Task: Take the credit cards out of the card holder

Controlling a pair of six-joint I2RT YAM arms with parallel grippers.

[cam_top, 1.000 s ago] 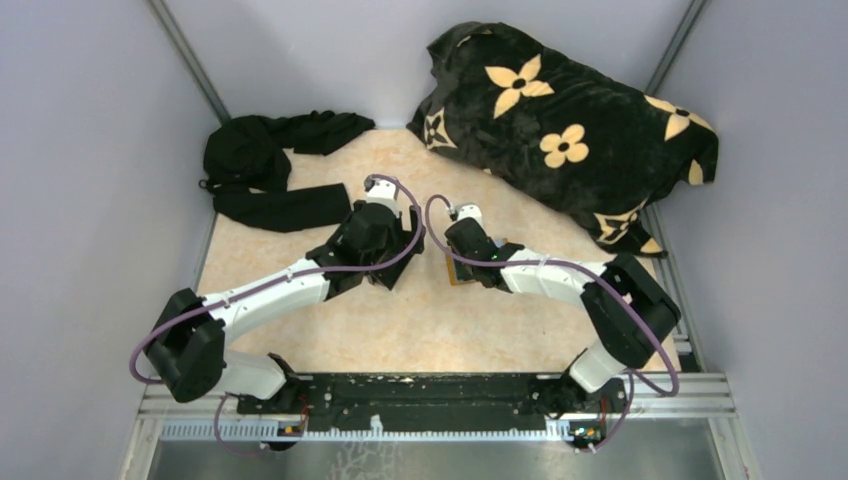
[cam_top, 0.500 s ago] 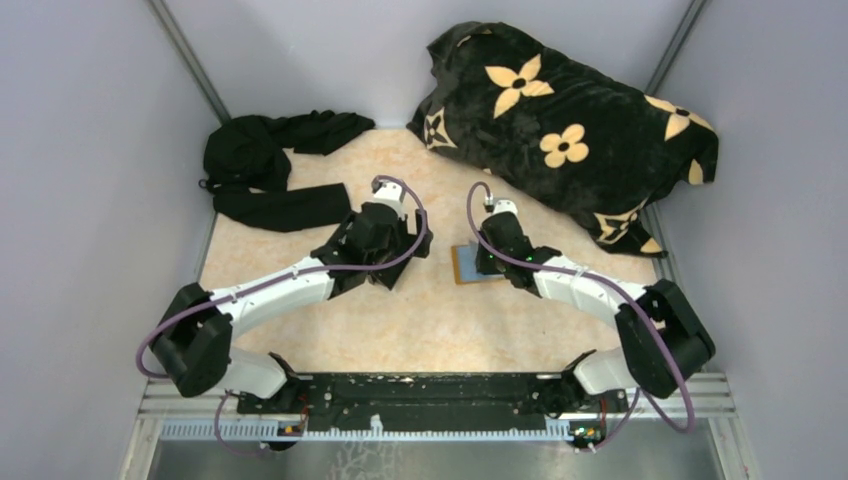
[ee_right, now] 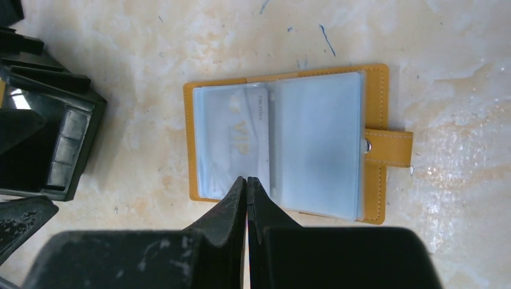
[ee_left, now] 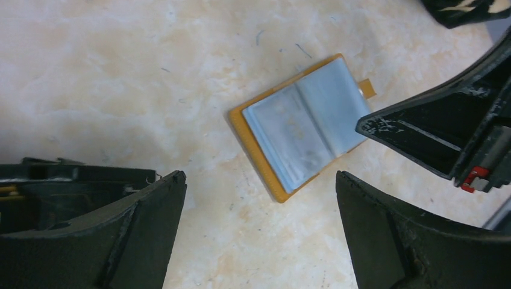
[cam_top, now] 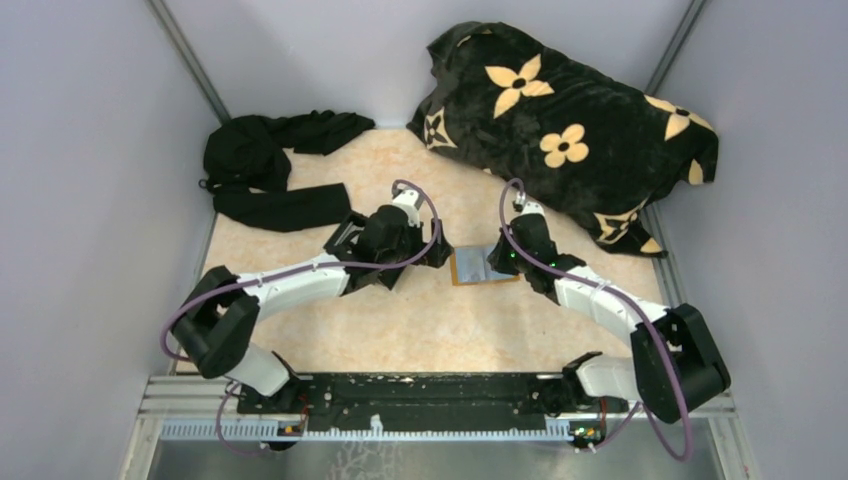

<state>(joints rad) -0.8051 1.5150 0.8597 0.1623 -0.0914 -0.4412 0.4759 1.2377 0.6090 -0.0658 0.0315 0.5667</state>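
The orange card holder lies open and flat on the table between my two grippers. It shows in the left wrist view and the right wrist view. Clear bluish sleeves cover its inside. A silvery credit card marked VIP sits in the left sleeve, also seen from the left wrist. My left gripper is open and empty just left of the holder. My right gripper is shut, its tips over the holder's edge at the card sleeve.
A black blanket with cream flowers is heaped at the back right. A black cloth lies at the back left. Grey walls close in on both sides. The two grippers stand close together, with only the holder between them.
The right arm swung right and uncovered the holder, which now lies open. The left gripper moved right, closer to the holder.
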